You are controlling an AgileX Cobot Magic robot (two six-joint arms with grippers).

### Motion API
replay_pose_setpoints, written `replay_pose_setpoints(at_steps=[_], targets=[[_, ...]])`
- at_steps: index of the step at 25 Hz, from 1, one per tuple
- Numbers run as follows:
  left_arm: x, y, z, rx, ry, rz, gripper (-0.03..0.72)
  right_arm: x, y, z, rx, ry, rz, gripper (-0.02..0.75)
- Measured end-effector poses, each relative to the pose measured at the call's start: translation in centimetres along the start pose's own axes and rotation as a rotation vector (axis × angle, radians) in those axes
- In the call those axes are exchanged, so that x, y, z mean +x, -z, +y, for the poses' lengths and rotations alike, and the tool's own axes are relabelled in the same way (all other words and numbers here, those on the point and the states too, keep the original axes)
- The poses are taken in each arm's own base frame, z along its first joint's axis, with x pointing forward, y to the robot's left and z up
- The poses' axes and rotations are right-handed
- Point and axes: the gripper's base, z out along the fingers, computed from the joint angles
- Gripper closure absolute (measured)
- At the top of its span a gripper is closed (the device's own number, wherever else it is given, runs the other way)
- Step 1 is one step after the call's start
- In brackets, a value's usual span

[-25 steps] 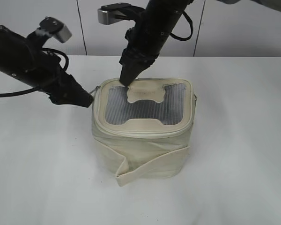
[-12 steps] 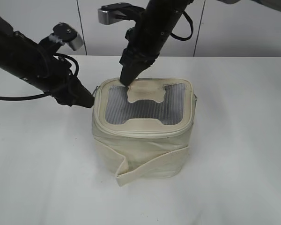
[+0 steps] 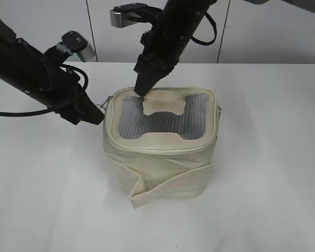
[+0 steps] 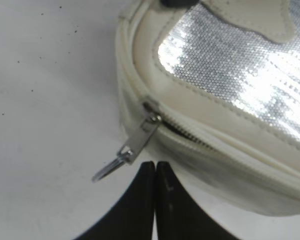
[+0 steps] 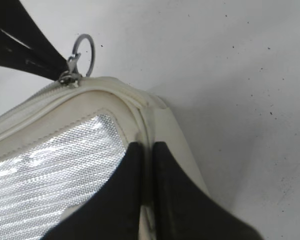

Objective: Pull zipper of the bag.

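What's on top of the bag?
A silvery mesh panel with cream tabs, and the right tool pressing its back edge. The bag's inside is hidden.

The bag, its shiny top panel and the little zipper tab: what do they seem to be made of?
The bag looks like matte cream fabric: it creases and shows stitched seams. Its top panel seems a silvery mesh, with a fine honeycomb pattern that glitters. The zipper tab appears to be polished metal, grey and reflective.

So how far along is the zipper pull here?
Done: right gripper pinches the bag rim, steadying it. In hand: left gripper is shut beside the pull tab, apparently not on it. Left: grasping the tab and pulling the zipper; it looks mostly closed.
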Motion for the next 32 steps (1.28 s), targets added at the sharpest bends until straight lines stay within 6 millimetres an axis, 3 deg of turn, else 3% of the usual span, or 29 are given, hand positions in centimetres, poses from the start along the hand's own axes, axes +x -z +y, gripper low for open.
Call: replay_pose_setpoints(at_steps=[13,16,19,21,25,32], targets=[[0.9,0.1,0.0,0.006,0.035,0.095,0.671,0.0,0.0,0.0,0.004,-0.002,0.003,0.699],[0.9,0.2,0.0,-0.001,0.030,0.100,0.526,0.0,0.0,0.0,0.004,-0.003,0.003,0.699],[0.5,0.9,0.2,-0.064,-0.003,0.082,0.285,0.0,0.0,0.0,0.004,-0.003,0.003,0.699],[0.0,1.7,0.5,-0.140,-0.028,0.047,0.203,0.0,0.0,0.0,0.004,-0.003,0.003,0.699],[-0.4,2.3,1.0,-0.215,-0.044,0.009,0.160,0.0,0.0,0.0,0.004,-0.003,0.003,0.699],[-0.5,2.2,0.6,-0.190,-0.107,0.021,0.153,0.0,0.0,0.0,0.004,-0.004,0.003,0.699]])
